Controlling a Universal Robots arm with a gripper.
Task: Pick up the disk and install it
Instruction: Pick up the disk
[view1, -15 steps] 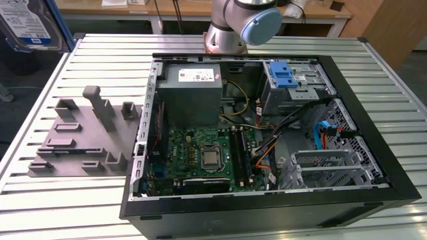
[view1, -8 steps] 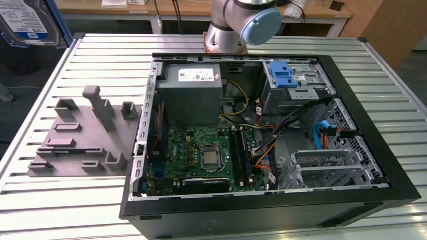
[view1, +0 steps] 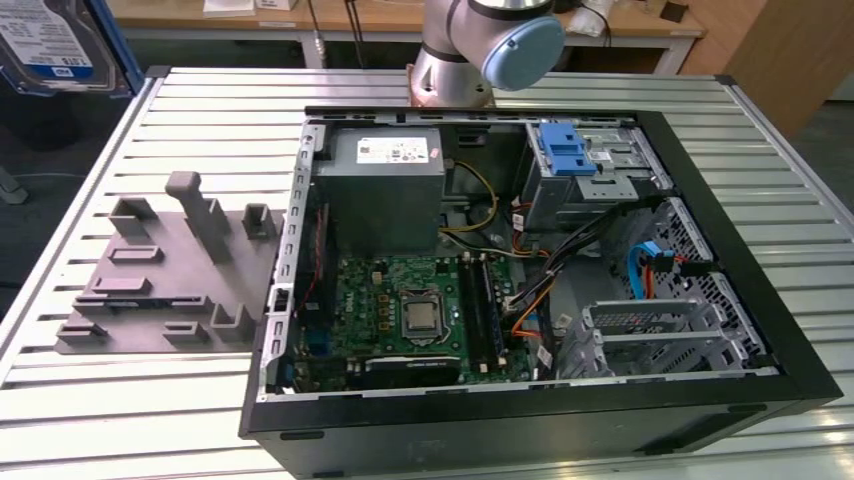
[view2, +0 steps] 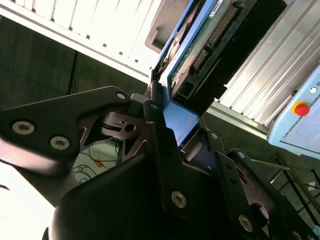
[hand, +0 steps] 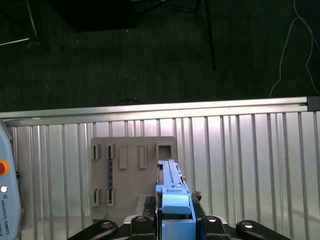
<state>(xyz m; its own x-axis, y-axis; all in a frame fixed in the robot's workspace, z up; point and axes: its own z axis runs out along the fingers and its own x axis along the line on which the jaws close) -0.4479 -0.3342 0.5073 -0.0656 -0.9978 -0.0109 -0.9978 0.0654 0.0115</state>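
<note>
Silver ribbed table (view1: 134, 420) under everything, bearing an open black computer case (view1: 534, 425) laid on its side, circuit board and cables exposed. Just beside the case, toward the exterior view's left, a grey slotted holder (view1: 147, 290) with a thin dark memory stick in one pair of slots, the others bare. High in the exterior view's upper left corner, well apart from the case: the disk (view1: 47, 50), label outward, ringed by its blue frame. Clamped edge-on in the gripper (view2: 167, 117), with fingers (view2: 152, 107) pressed to the blue frame from both sides in the second wrist view. Judged as the carrying step: pickup done, installing not yet begun. Probably calls for crossing over to the case, then squaring the frame with the metal cage (view1: 667, 330) toward the exterior view's right. Some risk of snagging the loose cables (view1: 561, 270).
</note>
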